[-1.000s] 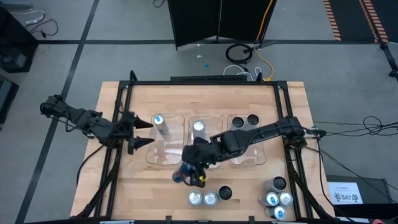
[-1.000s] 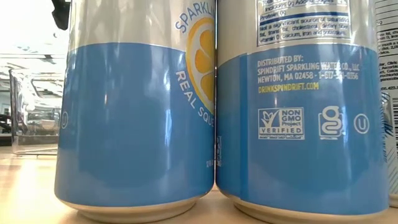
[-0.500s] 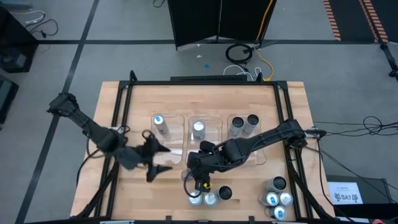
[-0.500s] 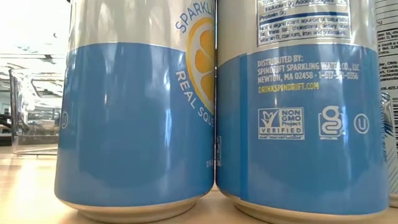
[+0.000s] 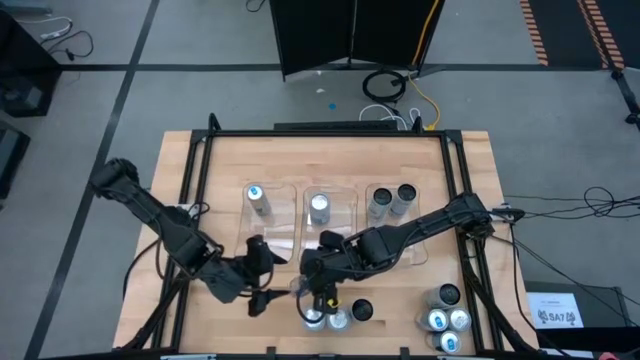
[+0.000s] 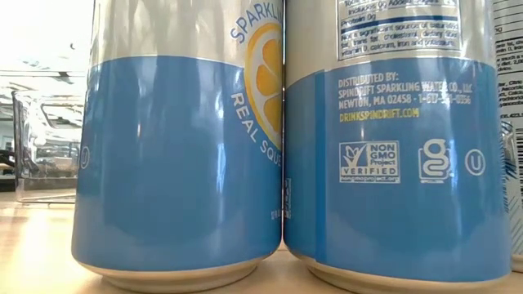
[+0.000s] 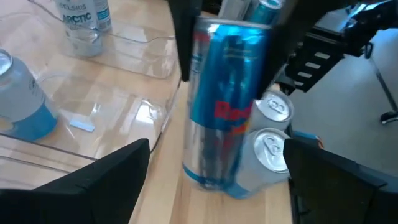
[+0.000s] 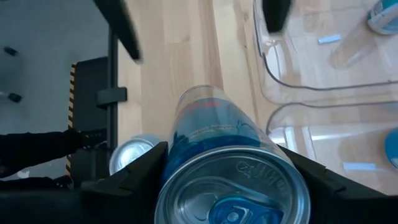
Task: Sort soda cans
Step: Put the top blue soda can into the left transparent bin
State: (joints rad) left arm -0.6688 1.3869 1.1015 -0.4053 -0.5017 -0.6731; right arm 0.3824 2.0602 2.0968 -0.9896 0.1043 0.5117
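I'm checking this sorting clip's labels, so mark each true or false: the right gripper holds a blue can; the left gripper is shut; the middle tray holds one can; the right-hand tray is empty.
1. The right gripper holds a blue can. True.
2. The left gripper is shut. False: it is open, beside that can.
3. The middle tray holds one can. True.
4. The right-hand tray is empty. False: two dark-topped cans stand in it.

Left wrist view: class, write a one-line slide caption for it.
Right gripper holds a tall blue can upright between the open left gripper fingers.
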